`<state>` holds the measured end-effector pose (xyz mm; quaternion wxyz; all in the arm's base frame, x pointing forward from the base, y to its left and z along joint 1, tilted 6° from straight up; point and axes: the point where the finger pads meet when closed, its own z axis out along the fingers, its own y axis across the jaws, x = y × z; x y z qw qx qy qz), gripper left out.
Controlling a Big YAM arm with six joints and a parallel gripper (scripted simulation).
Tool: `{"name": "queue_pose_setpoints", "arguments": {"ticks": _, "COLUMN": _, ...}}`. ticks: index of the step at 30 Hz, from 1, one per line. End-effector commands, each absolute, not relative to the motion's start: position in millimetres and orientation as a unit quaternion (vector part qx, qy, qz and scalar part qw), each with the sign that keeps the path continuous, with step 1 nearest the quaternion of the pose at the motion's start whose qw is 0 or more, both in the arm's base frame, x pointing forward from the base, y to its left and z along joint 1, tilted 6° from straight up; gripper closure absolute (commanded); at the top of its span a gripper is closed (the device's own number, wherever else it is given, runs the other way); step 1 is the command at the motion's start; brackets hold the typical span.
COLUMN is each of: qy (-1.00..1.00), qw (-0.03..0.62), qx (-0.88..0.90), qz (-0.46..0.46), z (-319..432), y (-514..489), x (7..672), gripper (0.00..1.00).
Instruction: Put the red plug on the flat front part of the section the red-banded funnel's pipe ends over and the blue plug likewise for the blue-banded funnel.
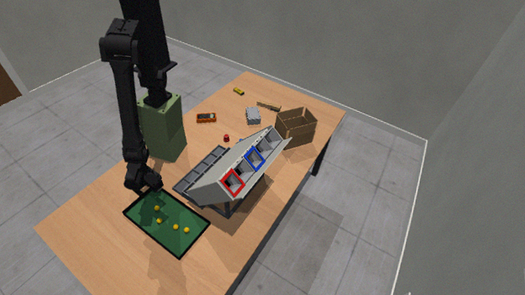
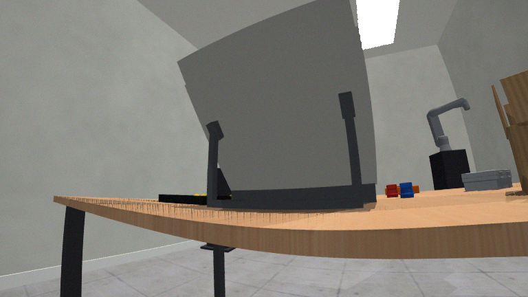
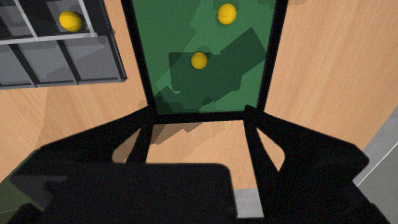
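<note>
My gripper is open and empty. It hangs low over the near end of the green marble tray. Several yellow marbles lie in the tray. The slanted grey cover carries the red-banded funnel and the blue-banded funnel. The dark sectioned catch tray lies in front of it, and one marble rests in a section. The red plug and the blue plug stand on the table just past the far end of the catch tray.
A green pedestal holds the arm's base at the table's left edge. An orange device, a grey box, a cardboard box, a yellow item and a flat bar lie at the far end.
</note>
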<state>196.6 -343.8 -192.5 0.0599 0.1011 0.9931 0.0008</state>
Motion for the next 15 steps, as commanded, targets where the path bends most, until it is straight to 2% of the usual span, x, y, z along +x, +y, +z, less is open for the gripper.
{"name": "queue_pose_setpoints", "arguments": {"ticks": 1, "qy": 0.993, "qw": 0.065, "qx": 0.101, "qz": -0.006, "z": -197.2, "y": -354.9, "x": 197.0, "gripper": 0.20}}
{"name": "queue_pose_setpoints", "arguments": {"ticks": 15, "qy": 0.993, "qw": 0.064, "qx": 0.100, "qz": -0.005, "z": -200.0, "y": -356.7, "x": 196.3, "gripper": 0.20}}
